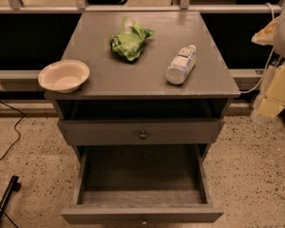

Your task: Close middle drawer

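Observation:
The middle drawer (141, 184) is a grey wooden box pulled far out of the cabinet toward the camera. Its inside is bare and its flat front (142, 214) lies at the bottom edge of the view, with the knob barely showing. Above it, a narrower grey drawer front with a round metal knob (142, 135) stands slightly out, with a dark gap over it. My gripper (270, 101) is a pale blurred shape at the right edge, to the right of the cabinet and well apart from the open drawer.
On the grey cabinet top (147, 80) sit a white bowl (63, 75) at the front left corner, a green crumpled bag (129, 40) and a lying plastic bottle (181, 64). Black cables (9, 127) lie on the speckled floor at left. A railing runs behind.

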You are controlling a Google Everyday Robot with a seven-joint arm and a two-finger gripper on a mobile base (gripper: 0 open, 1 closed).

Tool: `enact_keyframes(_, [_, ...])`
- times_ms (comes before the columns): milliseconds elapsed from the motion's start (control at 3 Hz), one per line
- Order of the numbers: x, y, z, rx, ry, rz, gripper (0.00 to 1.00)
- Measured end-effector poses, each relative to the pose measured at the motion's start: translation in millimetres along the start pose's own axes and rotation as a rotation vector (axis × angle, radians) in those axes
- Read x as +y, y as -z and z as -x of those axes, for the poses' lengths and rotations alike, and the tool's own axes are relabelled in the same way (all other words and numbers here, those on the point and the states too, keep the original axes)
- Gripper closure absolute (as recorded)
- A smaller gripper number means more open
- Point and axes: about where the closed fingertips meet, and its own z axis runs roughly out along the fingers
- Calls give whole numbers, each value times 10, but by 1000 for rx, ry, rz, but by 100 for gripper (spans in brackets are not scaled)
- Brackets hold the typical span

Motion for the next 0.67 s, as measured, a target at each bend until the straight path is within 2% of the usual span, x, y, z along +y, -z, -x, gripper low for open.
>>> enact_keyframes(333, [0,0,0,0,0,0,0])
enact_keyframes(667, [130,-167,14,10,19,12,0])
